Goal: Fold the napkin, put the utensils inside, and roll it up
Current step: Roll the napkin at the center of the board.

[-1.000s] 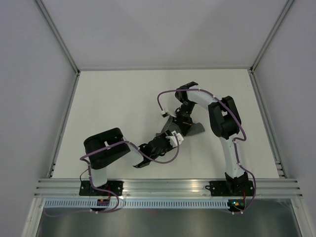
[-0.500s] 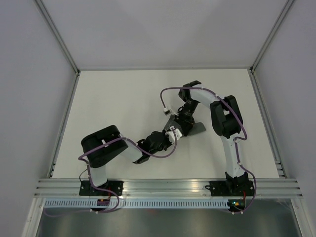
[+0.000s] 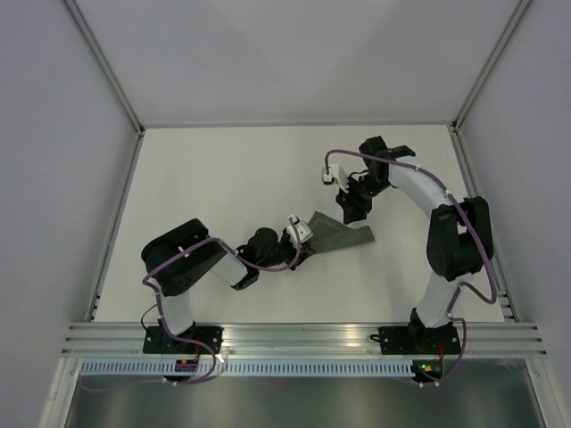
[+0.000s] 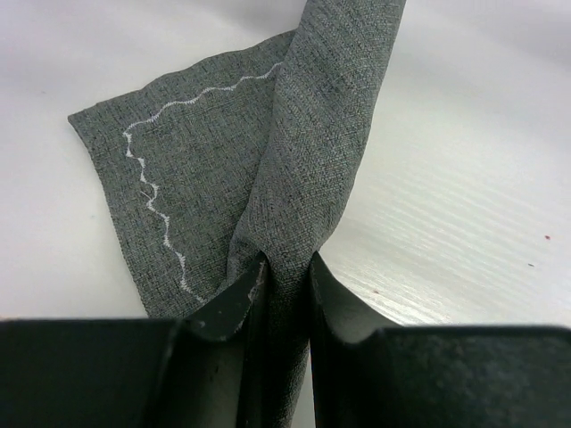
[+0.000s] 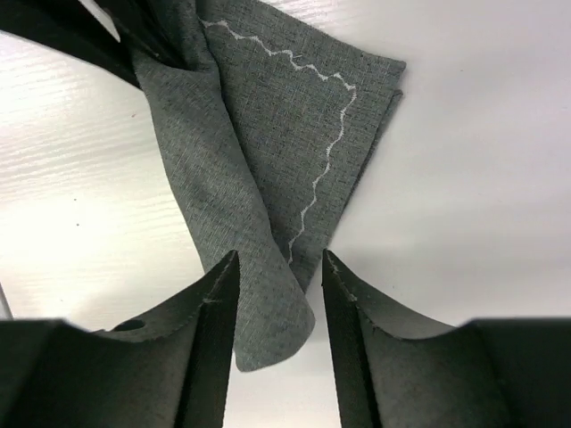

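Napkin on the table, right of centre: rolled into a slim dark grey tube, with one hemmed corner flap spread flat beside it and wavy pale stitching showing. One end pinched tight by the left gripper, its fingers nearly together with only cloth between them. Right gripper over the other end, fingers parted and held well above the tube's tip.

Underneath, a white, glossy, faintly grained tabletop with a few tiny dark specks. Around it, plain pale grey walls on three sides, metal corner posts, and an aluminium rail along the near edge behind both arm bases.

Inside of the roll hidden, contents impossible to tell. From above, the clamped end covered by the left gripper itself.
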